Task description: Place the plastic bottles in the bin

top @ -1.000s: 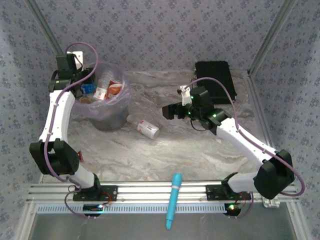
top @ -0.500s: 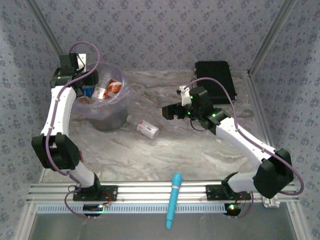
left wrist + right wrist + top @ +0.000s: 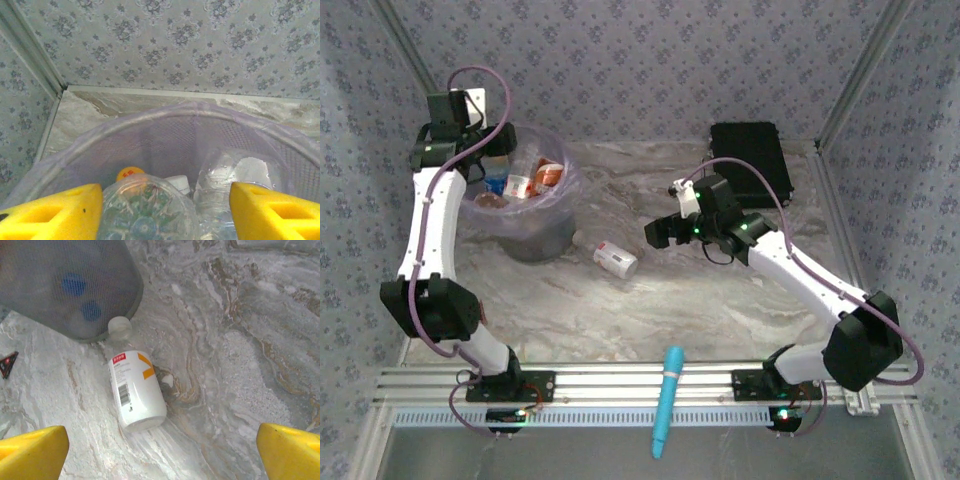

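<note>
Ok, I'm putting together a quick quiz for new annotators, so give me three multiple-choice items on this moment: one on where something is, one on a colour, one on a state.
1. Where is the white bottle?
A. Lying on the table beside the bin
B. Inside the bin
C. Held in the right gripper

2. What colour is the slim tool at the near edge?
A. Red
B. Light blue
C. Black

3. How do the right gripper's jaws stand?
A. Shut on a bottle
B. Shut, empty
C. Open, empty

Key:
1 A: the right wrist view shows it on its side on the table, cap by the bin's base.
2 B: the top view shows it light blue.
3 C: its yellow fingers sit wide apart with nothing between them.
</note>
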